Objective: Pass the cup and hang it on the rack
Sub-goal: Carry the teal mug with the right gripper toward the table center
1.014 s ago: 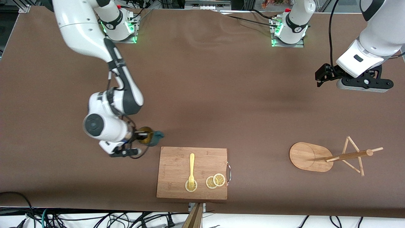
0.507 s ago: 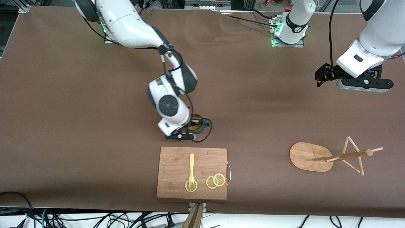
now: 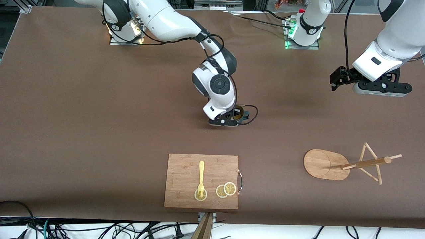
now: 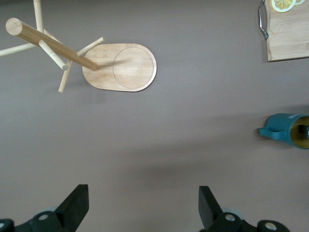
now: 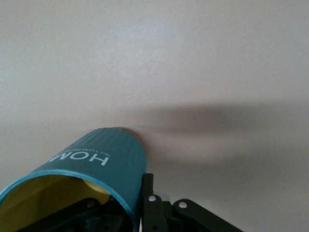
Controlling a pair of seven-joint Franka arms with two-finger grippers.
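The right gripper [image 3: 236, 117] is clamped on the rim of the cup [image 3: 239, 115], holding it over bare brown table [image 3: 99, 116] near the middle, with open cloth all around it. One second ago that arm held the cup near the cutting board's corner toward the right arm's end; it has since swung toward the left arm's end and away from the board.

The left gripper [image 3: 336, 81] waits with fingers spread wide, high over the table at its own end. The rack [image 3: 345, 162] stands well apart from the cup, nearer the front camera, unmoved.

The right wrist view shows the cup's [image 5: 91, 169] white lettering and yellow inside; the left wrist view shows its handle [image 4: 266, 131]. The cutting board [image 3: 186, 172] carries a fork [image 3: 201, 177] and lemon slices [image 3: 225, 190].
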